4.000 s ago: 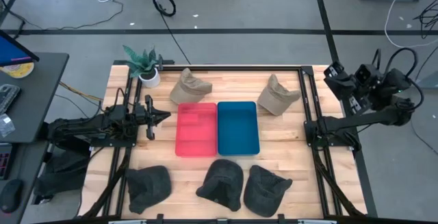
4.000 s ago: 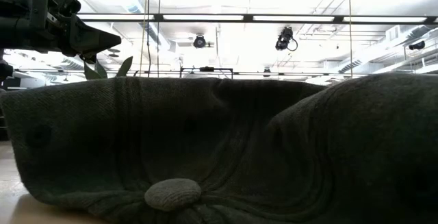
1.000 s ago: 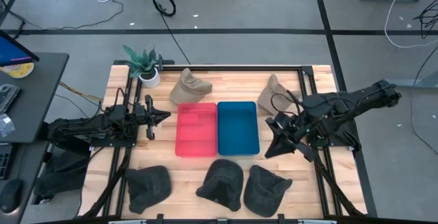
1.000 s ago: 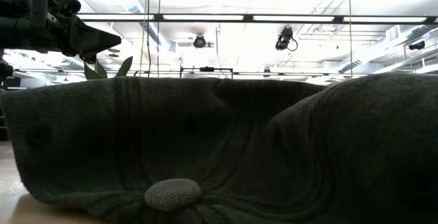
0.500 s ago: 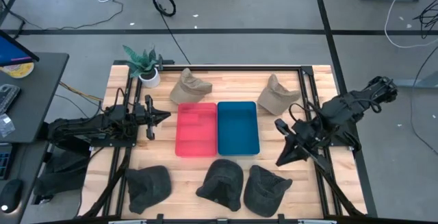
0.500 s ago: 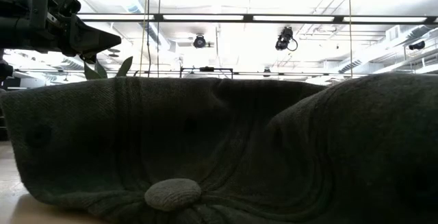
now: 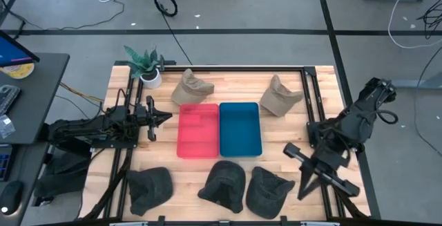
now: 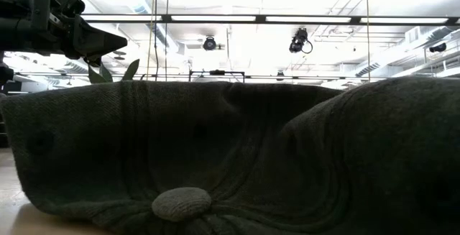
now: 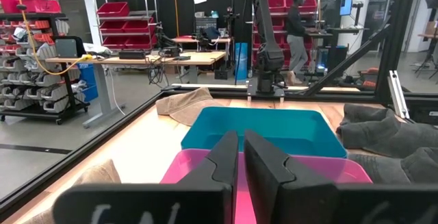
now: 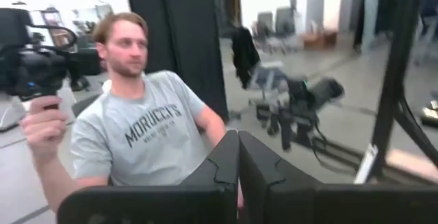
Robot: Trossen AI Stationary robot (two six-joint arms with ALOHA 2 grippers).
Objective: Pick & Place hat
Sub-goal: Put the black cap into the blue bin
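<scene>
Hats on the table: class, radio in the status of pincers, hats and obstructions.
Left pincer shut, parked beside pink tray. Right pincer shut, empty, over table's near right part. Five hats untouched; nearest is dark hat. Both trays empty.

Past my right wrist I see a person [image 10: 140,142] in a grey T-shirt [image 10: 147,138]; dark block lettering across its chest seems to read "MORUCCI'S", with a smaller line beneath that I cannot make out. Past my left wrist, the dark bar [image 9: 144,207] at the base of my own fingers carries pale raised characters, but they are cut off at the edge and blurred, so I cannot read them. The red bins [image 9: 120,8] on the far shelves show no label I can read. From above and from table height I read nothing.
</scene>
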